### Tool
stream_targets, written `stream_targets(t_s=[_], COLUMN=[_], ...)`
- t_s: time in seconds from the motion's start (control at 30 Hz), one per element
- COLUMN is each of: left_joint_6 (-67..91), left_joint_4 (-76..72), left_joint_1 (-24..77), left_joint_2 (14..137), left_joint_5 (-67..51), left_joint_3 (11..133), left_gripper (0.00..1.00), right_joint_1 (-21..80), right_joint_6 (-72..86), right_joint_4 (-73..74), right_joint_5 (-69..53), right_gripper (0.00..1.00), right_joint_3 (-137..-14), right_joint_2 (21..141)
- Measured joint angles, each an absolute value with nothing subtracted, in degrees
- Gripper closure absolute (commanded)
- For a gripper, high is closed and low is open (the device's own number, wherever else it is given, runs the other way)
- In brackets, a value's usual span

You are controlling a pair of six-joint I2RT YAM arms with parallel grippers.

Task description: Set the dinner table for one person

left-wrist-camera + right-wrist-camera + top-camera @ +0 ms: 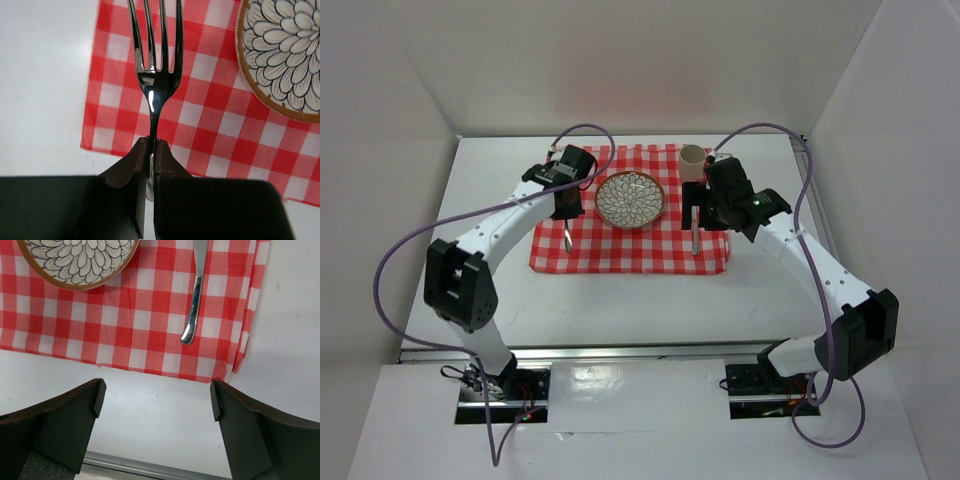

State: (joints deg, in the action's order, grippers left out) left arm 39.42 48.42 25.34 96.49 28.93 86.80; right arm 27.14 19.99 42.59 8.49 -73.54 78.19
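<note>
Red-and-white checked cloth (630, 252) lies spread on the white dinner table (650, 310), which stretches well past the cloth on every side but the far one and ends in a silver rail (620, 352) along its near edge. On the middle of the cloth sits a brown-rimmed plate (630, 200) painted with petals, and a beige cup (693, 160) stands at the cloth's far right corner. The left gripper (151, 142) is pinched tight on the handle of a fork (155, 75), tines pointing away from the fingers, over the cloth's left strip just beside the plate; whether the fork touches the cloth I cannot tell. The right gripper (157, 395) hangs with its jaws spread wide and nothing between them, above the cloth's right side, where a silver utensil (192, 315) lies flat to the right of the plate.
</note>
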Motion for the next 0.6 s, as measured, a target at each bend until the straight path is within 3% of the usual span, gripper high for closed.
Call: stream_targets(t_s=[0.27,0.6], left_joint_6=[23.16,19.9], left_joint_4=[45.58,45.32], left_joint_1=[19.94,16.69], left_joint_2=[114.26,120.9], left_joint_5=[16.4,11.03], left_joint_3=[98.61,102.98], left_gripper=[1.0,1.0], right_joint_1=[27.18,27.66], right_joint_6=[21.02,21.65], right_joint_4=[43.99,44.86], right_joint_5=[9.52,10.68], right_gripper=[0.01,0.0], right_joint_3=[-73.45,-70.89], right_joint_2=[78.22,78.22])
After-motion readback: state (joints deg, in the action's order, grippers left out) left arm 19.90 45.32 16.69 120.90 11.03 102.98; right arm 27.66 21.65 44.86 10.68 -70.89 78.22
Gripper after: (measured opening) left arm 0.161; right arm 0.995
